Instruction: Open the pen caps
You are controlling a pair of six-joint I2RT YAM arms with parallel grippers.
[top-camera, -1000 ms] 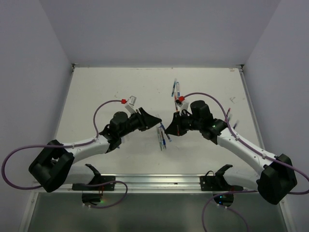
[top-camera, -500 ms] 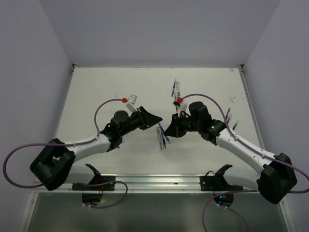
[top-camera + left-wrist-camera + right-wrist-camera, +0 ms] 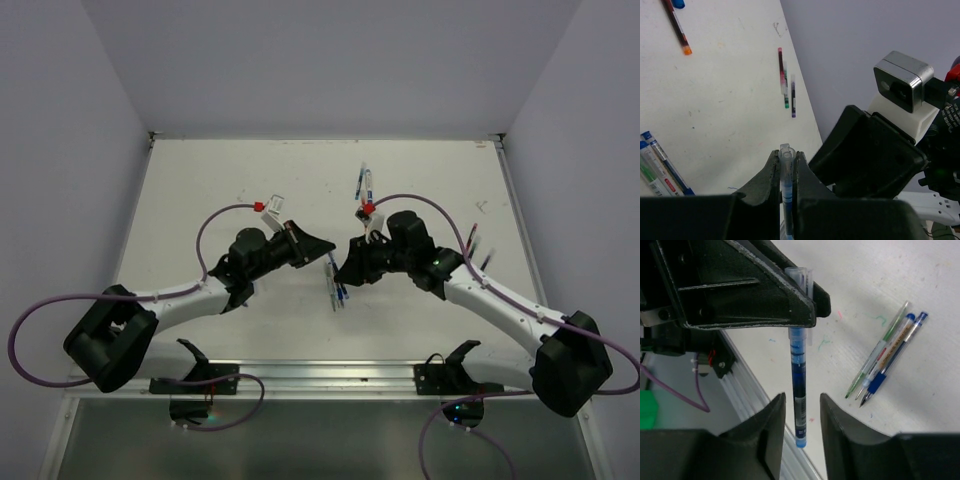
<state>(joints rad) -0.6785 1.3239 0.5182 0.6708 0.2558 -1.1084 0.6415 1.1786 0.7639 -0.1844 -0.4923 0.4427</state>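
— Where's the blue pen (image 3: 799, 380)?
— Up in the air between the two arms, above the worktop (image 3: 940, 390). The left gripper (image 3: 785, 159) is clamped tight on its upper end, and the barrel runs straight out from there.
— And the pen cap (image 3: 800, 273)?
— It looks like the clear sleeve poking out past the left fingers, seated on the pen. I can't be sure that it's the cap.
— The right gripper (image 3: 803, 402)?
— Narrowly parted. The lower barrel passes between its fingers with a sliver of gap on each side, so it isn't gripping anything.
— Anything else down there?
— Below the grippers, three pens (image 3: 885, 357) lie side by side on the worktop, touching. There are more pens (image 3: 364, 182) farther back.
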